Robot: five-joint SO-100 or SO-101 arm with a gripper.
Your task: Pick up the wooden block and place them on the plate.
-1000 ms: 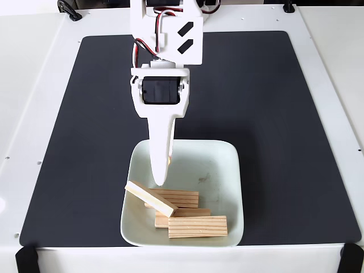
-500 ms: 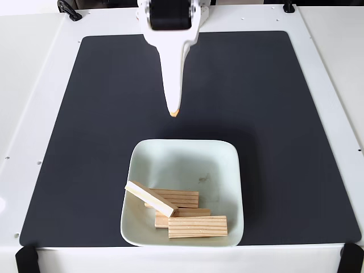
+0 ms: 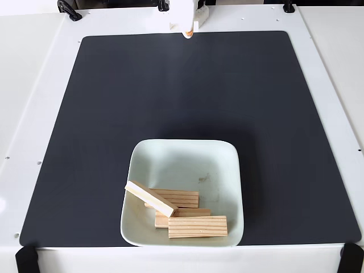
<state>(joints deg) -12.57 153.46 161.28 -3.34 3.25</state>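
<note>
Across the white counter (image 3: pixel 34 85) lies a big black mat (image 3: pixel 239 102), and on the near part of that mat sits the plate (image 3: pixel 187 154), square with rounded corners and a raised rim. Inside the plate, crowded toward its near left corner, rest the wooden blocks. One block (image 3: pixel 197 226) lies flat at the front; another (image 3: pixel 177 197) lies flat further back; a third (image 3: pixel 150 198) leans slantwise across the back one, its left end raised above the plate floor beside the left rim. A fourth (image 3: pixel 187 212) seems to peek out between the front and back pieces, though most of it is covered, so the count of four is a judgement rather than a plain reading. A faint smudge (image 3: pixel 202 178) marks the plate floor just right of the pile.

No block lies on the mat or the counter outside the plate, so the task looks finished as far as the fixed view shows: every visible block is already in the dish, and nothing seems left to fetch.

At the far edge of the mat, well apart from the plate, just the tip of the hand (image 3: pixel 188 33) shows, white with a small orange end. It carries nothing visible, but whether its fingers are spread or pressed together cannot be told from so little.
</note>
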